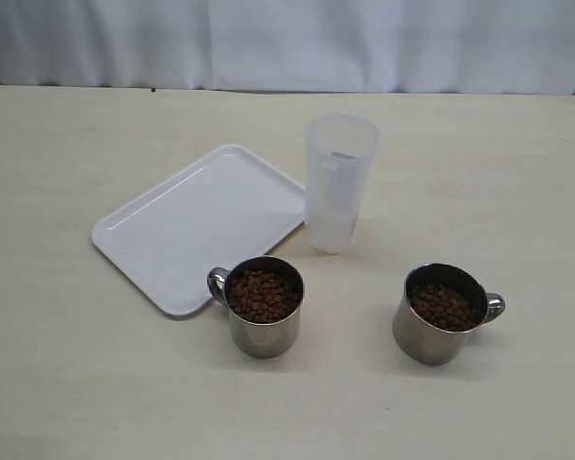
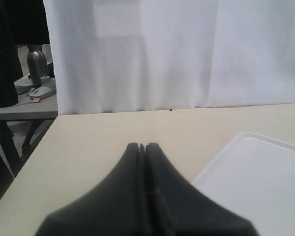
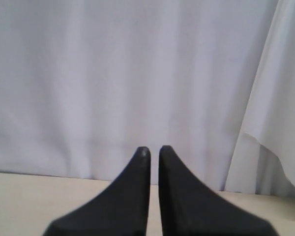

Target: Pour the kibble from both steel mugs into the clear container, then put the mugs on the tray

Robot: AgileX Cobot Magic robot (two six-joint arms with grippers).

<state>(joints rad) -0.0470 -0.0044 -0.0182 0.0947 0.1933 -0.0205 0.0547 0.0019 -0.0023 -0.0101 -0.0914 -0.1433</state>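
Your left hand [image 2: 141,146] is closed together on nothing, the tray [image 2: 255,172] lying near it on the counter [image 2: 88,142]; your right hand [image 3: 151,150], likewise together, faces the curtain [image 3: 137,73].

Quick scan: no txt, labels, brands or nos. legible anywhere. The tray [image 1: 172,230] is plain white, clear container [image 1: 337,192] just beside it unmarked. Steel mug [image 1: 265,335] next to tray and other steel mug [image 1: 424,340], well apart from tray: bare metal.

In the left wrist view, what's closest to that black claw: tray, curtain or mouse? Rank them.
1. tray, beside the left claw.
2. curtain, at the far edge of the table.
3. mouse, on the desk left of the curtain.
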